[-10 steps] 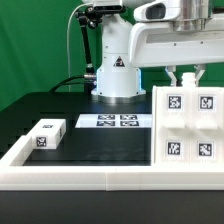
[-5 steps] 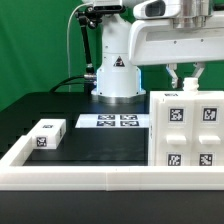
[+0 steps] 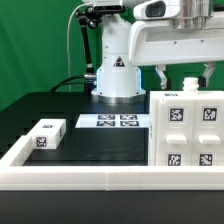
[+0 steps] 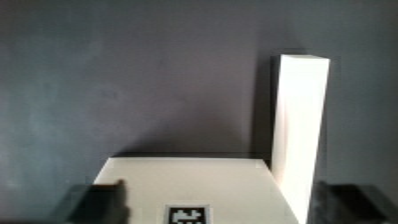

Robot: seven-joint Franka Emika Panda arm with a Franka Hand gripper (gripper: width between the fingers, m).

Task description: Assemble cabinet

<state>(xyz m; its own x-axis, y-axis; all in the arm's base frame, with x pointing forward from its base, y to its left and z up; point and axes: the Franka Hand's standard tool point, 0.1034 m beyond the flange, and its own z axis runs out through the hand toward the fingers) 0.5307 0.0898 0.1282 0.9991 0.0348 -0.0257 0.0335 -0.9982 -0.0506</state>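
Observation:
The cabinet (image 3: 186, 130), a large white box with four tagged raised panels on its face, stands at the exterior view's right against the front border rail. My gripper (image 3: 188, 72) is open just above its top edge, one finger on each side of a small white nub (image 3: 190, 86) on the cabinet's top. In the wrist view the gripper (image 4: 224, 202) is open, its dark fingers (image 4: 98, 204) straddling the cabinet's tagged white surface (image 4: 196, 180) without touching it. A long white border rail runs away from the gripper.
A small white tagged block (image 3: 45, 133) lies at the exterior view's left inside the low white border rail (image 3: 90, 172). The marker board (image 3: 120, 121) lies flat in front of the robot base (image 3: 117, 75). A black cable hangs behind.
The cabinet has shifted a little toward the exterior view's front and stands still. My fingers, shut on its top before, have spread apart and let go.

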